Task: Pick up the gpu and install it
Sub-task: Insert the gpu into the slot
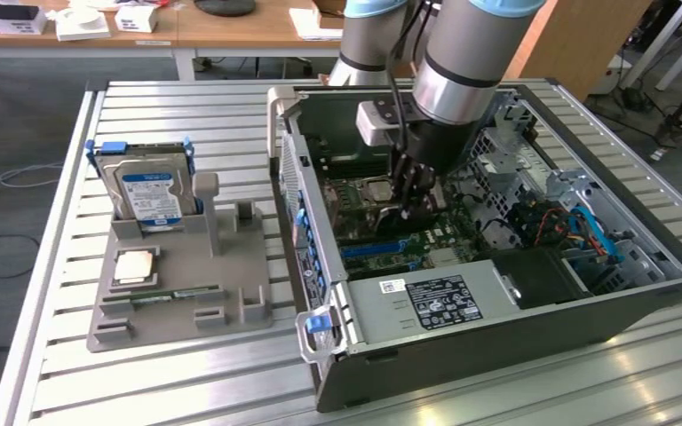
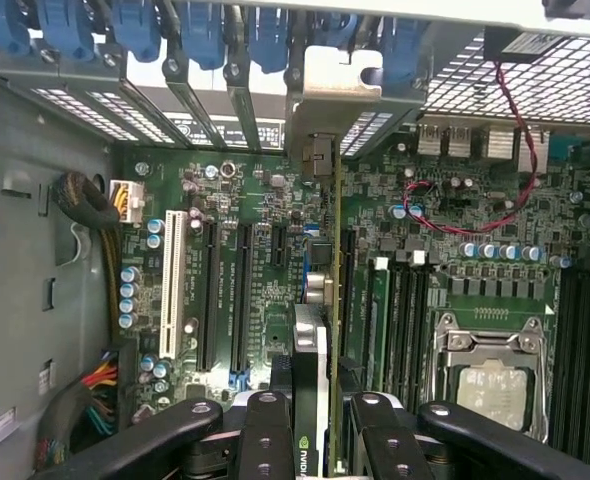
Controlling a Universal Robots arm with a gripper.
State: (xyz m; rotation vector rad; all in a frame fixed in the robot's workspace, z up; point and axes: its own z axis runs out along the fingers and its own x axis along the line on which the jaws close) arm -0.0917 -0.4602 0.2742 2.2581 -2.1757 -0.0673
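So the jaws are clamped on the gpu (image 2: 311,345), edge-on inside the case (image 1: 495,342) over the motherboard (image 2: 225,210) slots. Picked up, doesn't look seated yet imo.

gpu (image 2: 313,345) seen edge-on, one end hidden between gripper (image 2: 315,405) fingers and cut by picture edge. Exterior view: arm (image 1: 471,53) cut off at 12 o'clock; power-supply label (image 1: 436,300) print unreadable.

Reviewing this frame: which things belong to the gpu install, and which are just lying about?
Job in hand:
- gpu, gripped edge-on in the claw
- motherboard beneath it
- open computer case

Lying about:
- hard drive, RAM stick and processor chip, all on the grey holder
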